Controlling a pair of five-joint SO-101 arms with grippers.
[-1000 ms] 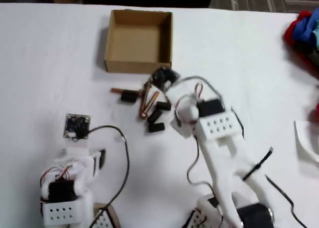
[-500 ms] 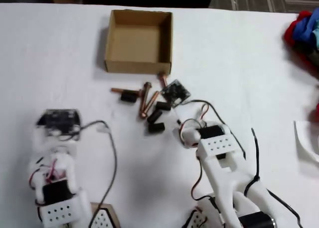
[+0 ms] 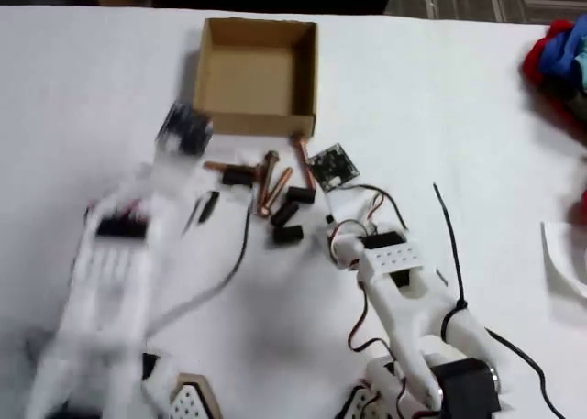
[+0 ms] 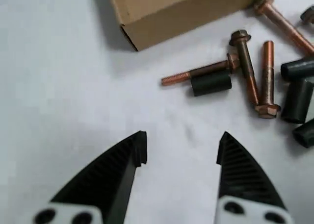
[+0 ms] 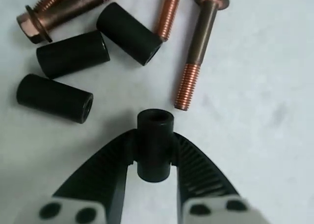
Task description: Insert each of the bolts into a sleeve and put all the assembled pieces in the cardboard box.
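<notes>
Bolts (image 4: 245, 62), copper-coloured and threaded with flanged heads, lie heaped among smooth black tube-shaped sleeves (image 5: 73, 52) on the white worktop (image 3: 440, 98), just before the open cardboard box (image 3: 257, 75) near its far edge. The left jaws hang spread apart beside the heap. The right jaws clasp one sleeve (image 5: 154, 145). Bunched coloured cloth (image 3: 559, 57) lies at the right edge.

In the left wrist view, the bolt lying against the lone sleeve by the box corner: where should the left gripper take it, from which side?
Probably best: take the bolt by its bare threaded end, the open left gripper coming down from above, jaws across the shank. That end juts past the sleeve over bare table; the head end sits crowded against another bolt.
</notes>
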